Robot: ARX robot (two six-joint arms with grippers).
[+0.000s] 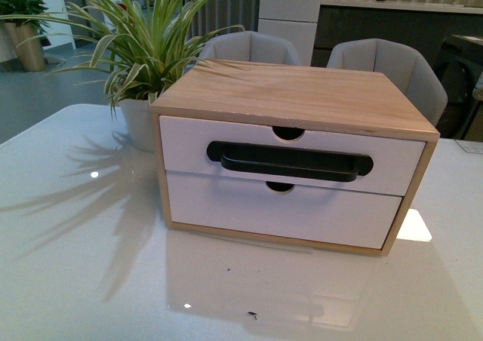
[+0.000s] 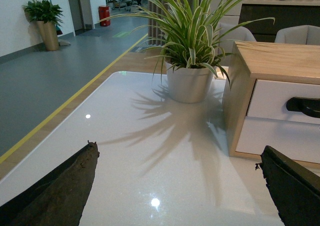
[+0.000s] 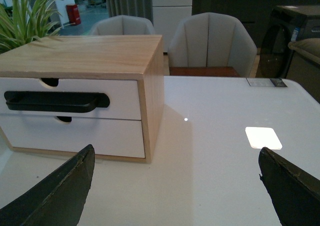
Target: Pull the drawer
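Two grippers are mine to work with: the left gripper [image 2: 177,151] and the right gripper [image 3: 175,151] are both hovering over the glossy white table [image 1: 75,243], fingers spread wide and holding nothing. At 12 o'clock one wooden box [image 1: 302,92] is sitting, and I am counting two drawers in it. The drawer [image 1: 181,151] is lying on top, shut flush, carrying one black bar handle [image 1: 290,162]. Below it, one plain lower front [image 1: 279,216] is showing. Each has one half-round notch. I am judging the drawer light, stiff and smooth-faced, so I am favouring the handle's middle. The box may be sliding on this slick top. One potted plant [image 1: 143,54] is standing at 10 o'clock, just beside the box. Two grey chairs [image 1: 389,66] are waiting beyond, at 12 and 1 o'clock.
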